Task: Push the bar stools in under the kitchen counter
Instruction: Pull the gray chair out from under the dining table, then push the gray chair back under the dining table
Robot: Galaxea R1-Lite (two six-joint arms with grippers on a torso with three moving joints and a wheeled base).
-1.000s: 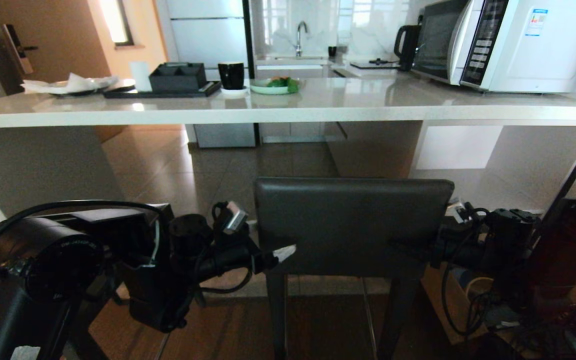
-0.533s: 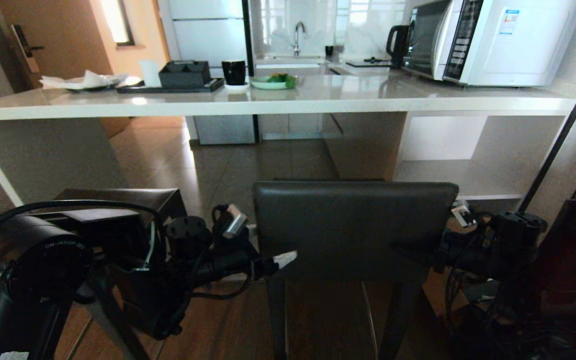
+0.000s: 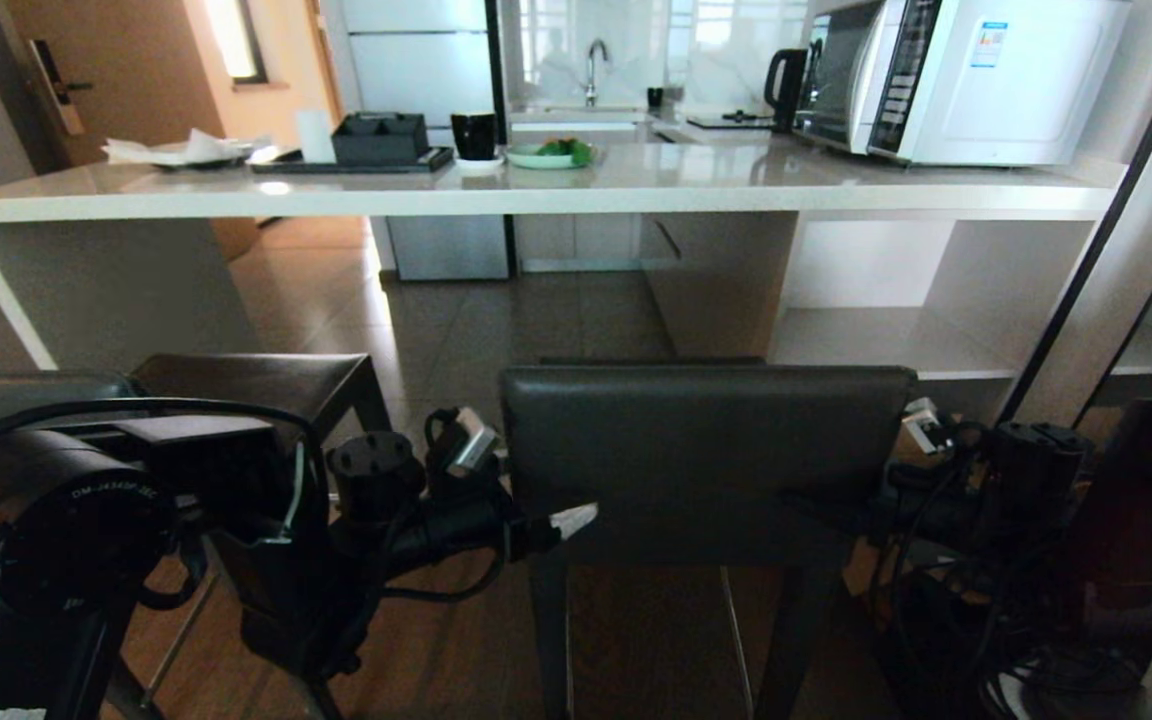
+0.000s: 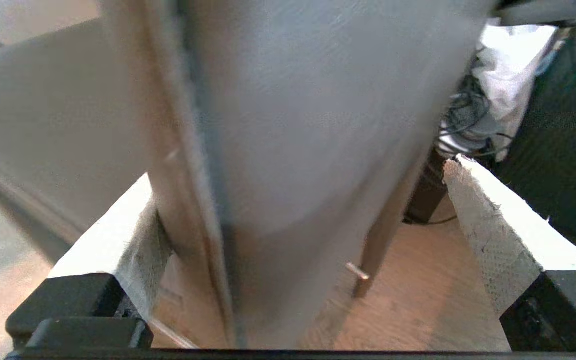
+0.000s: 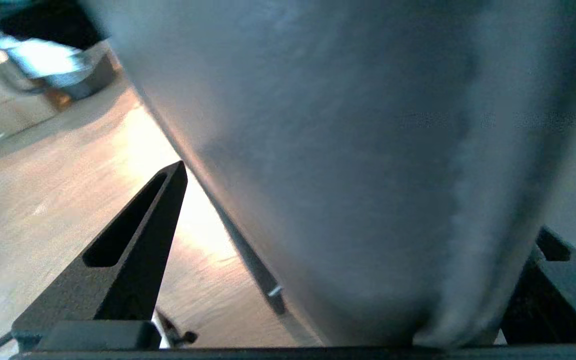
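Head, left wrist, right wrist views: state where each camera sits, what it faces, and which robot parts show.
Head view: on the robot's head, facing the kitchen counter over the stool backrest; both arms show, left gripper at the backrest's edge.
Left wrist view: behind the left fingers, facing the backrest's edge between them.
Right wrist view: behind the right fingers, straddling the backrest's other edge.
Shared: all three show that backrest.
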